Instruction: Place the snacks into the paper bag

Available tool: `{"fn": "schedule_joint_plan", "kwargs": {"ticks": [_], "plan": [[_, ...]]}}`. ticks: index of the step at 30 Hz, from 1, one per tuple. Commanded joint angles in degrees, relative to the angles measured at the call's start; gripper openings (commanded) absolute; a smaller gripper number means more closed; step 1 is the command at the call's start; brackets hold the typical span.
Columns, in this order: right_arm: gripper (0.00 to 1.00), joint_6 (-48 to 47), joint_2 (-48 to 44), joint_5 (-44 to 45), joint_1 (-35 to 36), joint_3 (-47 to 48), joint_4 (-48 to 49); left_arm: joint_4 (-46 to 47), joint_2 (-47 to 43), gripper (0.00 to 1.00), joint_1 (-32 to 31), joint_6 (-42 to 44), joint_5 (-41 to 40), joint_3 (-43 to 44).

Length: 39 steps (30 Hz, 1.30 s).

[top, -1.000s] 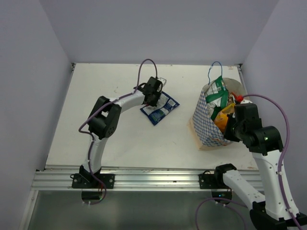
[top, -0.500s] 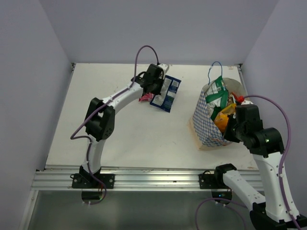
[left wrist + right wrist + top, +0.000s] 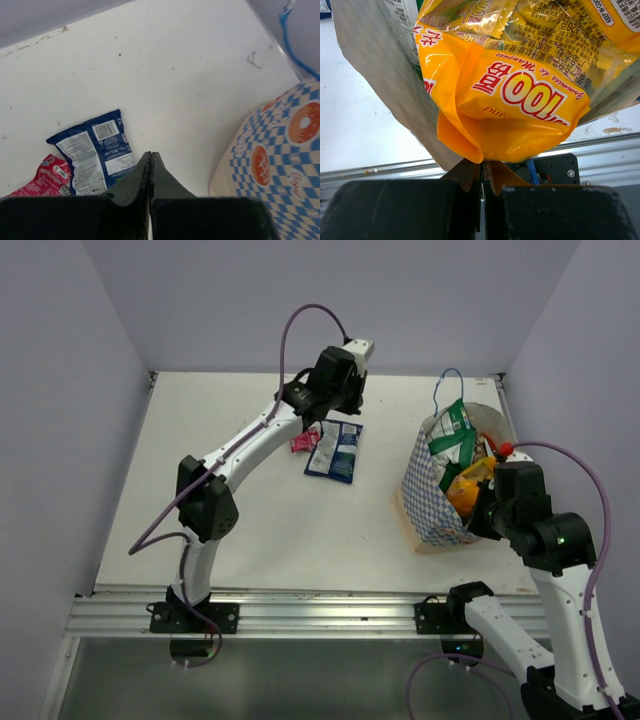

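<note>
Presently the left gripper (image 3: 150, 162) hangs raised over the far middle of the table (image 3: 250, 520), its fingers pressed together with nothing between them. Below it the blue packet (image 3: 335, 450) lies flat on the table, barcode side up in the left wrist view. The pink packet (image 3: 300, 443) lies just beside the blue one, on its left; contact between the two cannot be determined. Both are well apart from the bag (image 3: 440, 502), which stands at the right side of the table with one blue handle (image 3: 447, 380) rising at its far rim. A green packet (image 3: 456, 430) stands upright in the bag and projects above the rim. The orange packet (image 3: 510, 100) sits at the bag's near right rim. The right gripper (image 3: 482, 172) is at that rim, closed. The bag's wall runs down to the same point, and whether it is caught cannot be told.
</note>
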Motion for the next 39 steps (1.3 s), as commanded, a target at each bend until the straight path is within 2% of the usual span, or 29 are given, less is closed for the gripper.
{"fn": "schedule_joint_plan", "kwargs": {"ticks": [1, 8, 9, 11, 12, 13, 14, 16, 17, 19, 32, 35, 36, 37, 38, 39], "plan": [[0.0, 0.65, -0.04, -0.99, 0.19, -0.32, -2.2, -0.74, -4.73, 0.0, -2.26, -2.18, -0.3, 3.61], [0.0, 0.38, 0.14, -0.73, 0.1, 0.12, -2.2, -2.15, -2.37, 0.0, -0.95, -3.24, -5.84, -5.95], [0.0, 0.47, 0.05, -0.73, 0.19, 0.03, -2.46, -2.06, -1.93, 0.05, -0.33, -3.33, -6.54, -7.28], [0.0, 0.47, -0.21, -0.73, 0.19, -0.05, -2.64, -0.75, -0.7, 0.16, 0.11, -3.33, -7.16, -9.74], [0.0, 0.38, -0.3, -0.64, 0.19, -0.05, -2.73, 0.04, -0.52, 0.35, 0.37, -3.15, -7.6, -12.45], [0.0, 0.38, -0.39, -0.64, 0.19, -0.05, -2.81, 1.62, -0.34, 0.48, 0.55, -2.89, -7.69, -13.69], [0.0, 0.38, -0.39, -0.64, 0.19, -0.05, -2.9, 2.24, -0.34, 0.69, 0.64, -2.89, -8.21, -15.62], [0.0, 0.38, -0.48, -0.38, 0.19, -0.05, -3.16, 4.09, -0.34, 0.8, 0.81, -2.71, -8.74, -17.3], [0.0, 0.38, -0.57, -0.46, 0.19, -0.14, -3.17, 4.53, -0.26, 0.89, 0.81, -2.71, -9.44, -18.7], [0.0, 0.3, -0.57, -0.46, 0.19, -0.23, -3.25, 5.75, 0.09, 0.92, 0.9, -2.36, -9.88, -19.77], [0.0, -0.23, 0.49, -0.81, 0.19, 0.21, -2.9, 8.4, 5.19, 0.98, 1.87, -1.22, -10.24, -26.53], [0.0, -0.32, 0.57, -0.9, 0.19, 0.56, -2.9, 9.54, 5.98, 0.95, 2.13, -1.13, -9.28, -28.46], [0.0, -0.32, 0.75, -0.82, 0.19, 0.65, -2.99, 10.06, 6.07, 0.91, 2.31, -1.13, -8.66, -28.82], [0.0, -0.32, 0.75, -0.82, 0.19, 0.65, -2.99, 10.24, 6.16, 0.81, 2.4, -1.04, -8.22, -29.26], [0.0, -0.32, 0.84, -0.9, 0.19, 0.56, -2.9, 10.33, 6.07, 0.5, 2.4, -1.04, -7.78, -29.35], [0.0, -0.32, 0.84, -1.08, 0.1, 0.47, -2.99, 10.33, 5.81, 0.33, 2.4, -1.22, -7.78, -29.44]]}}
